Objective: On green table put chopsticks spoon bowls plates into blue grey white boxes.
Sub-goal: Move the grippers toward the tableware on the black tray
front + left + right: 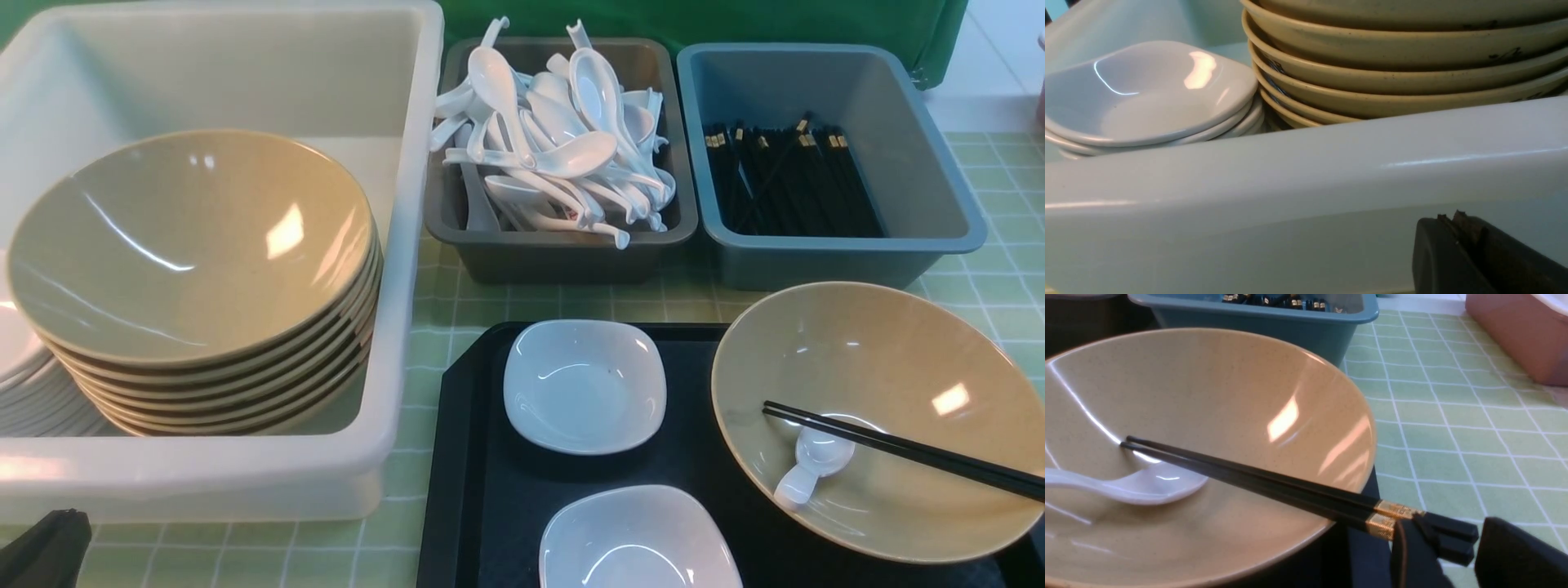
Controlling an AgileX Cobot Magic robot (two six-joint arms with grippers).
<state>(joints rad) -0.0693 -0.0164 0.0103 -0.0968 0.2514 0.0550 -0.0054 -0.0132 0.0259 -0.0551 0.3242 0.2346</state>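
Note:
A tan bowl [882, 359] stands on the right of the black tray [473, 490]. In it lie a white spoon [812, 465] and a pair of black chopsticks [898, 447] that lean over its rim. In the right wrist view my right gripper [1451, 531] is open, with the chopsticks' [1274, 486] gold-banded square ends between its fingers and a gap to one finger. Two white plates [584, 384] [637, 539] sit on the tray. My left gripper [45, 543] is shut and empty, low beside the white box's [1290, 171] front wall.
The white box [400, 269] holds a stack of tan bowls [188, 245] and white plates [1147, 94]. Behind the tray, the grey box [563, 253] is heaped with white spoons and the blue box [931, 163] holds black chopsticks. A pink container [1515, 339] stands far right.

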